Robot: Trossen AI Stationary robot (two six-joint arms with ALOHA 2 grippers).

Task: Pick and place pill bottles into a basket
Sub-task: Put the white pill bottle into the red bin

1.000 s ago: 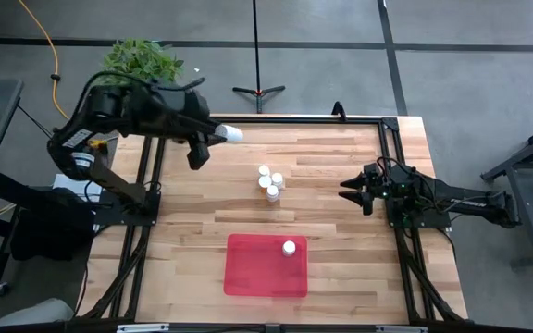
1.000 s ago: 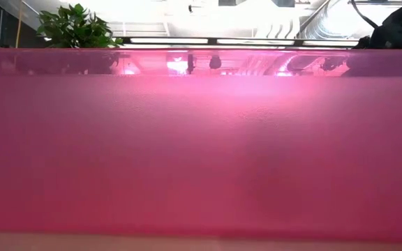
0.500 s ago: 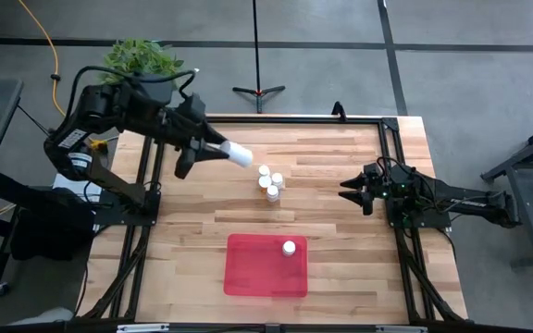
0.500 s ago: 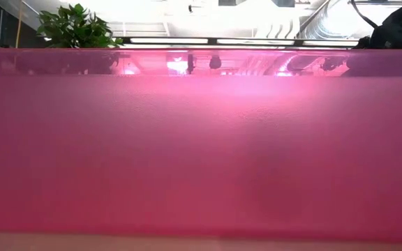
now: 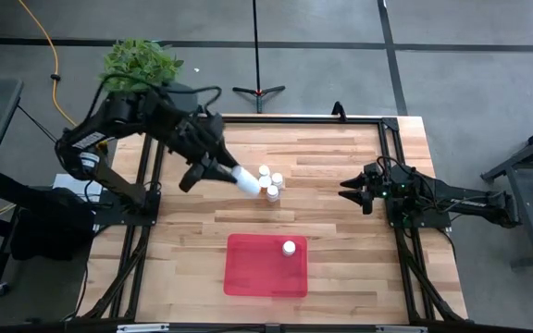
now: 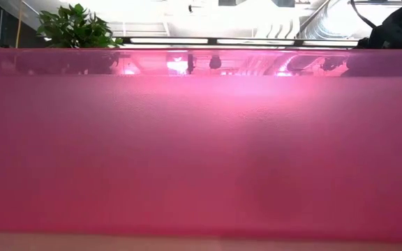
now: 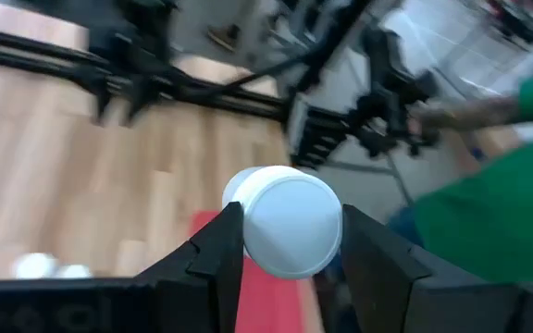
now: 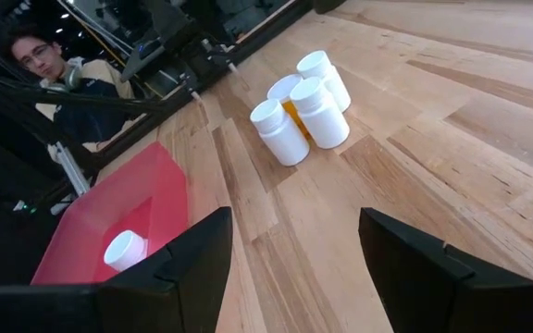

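Observation:
My left gripper (image 5: pixel 229 174) is shut on a white pill bottle (image 5: pixel 244 181) and holds it in the air just left of a cluster of several white-capped pill bottles (image 5: pixel 269 182) standing mid-table. The same bottle (image 7: pixel 285 222) fills the middle of the left wrist view. The red basket (image 5: pixel 266 265) lies near the front edge with one bottle (image 5: pixel 289 247) standing in it. My right gripper (image 5: pixel 345 191) rests open at the right, pointing at the cluster (image 8: pixel 299 102). My left gripper pinches the bottle by its two opposite sides (image 7: pixel 248 231) between its two fingers (image 7: pixel 213 259). The fingers slant down from the table's far left, and the bottle lies along them, sticking out past their tips. It is tilted and lifted clear of the table.
The basket's red wall (image 6: pixel 201 153) fills the low view. A potted plant (image 5: pixel 142 60) stands behind the table's far left corner. A person (image 8: pixel 35 55) is beyond the table in the right wrist view. Black frame rails (image 5: pixel 391 148) border the tabletop.
My left gripper has carried the bottle from the far left toward the table's near edge and somewhat right, up to the cluster. It has turned and tipped, so the bottle now points down toward the near right. The gripper stays shut on it.

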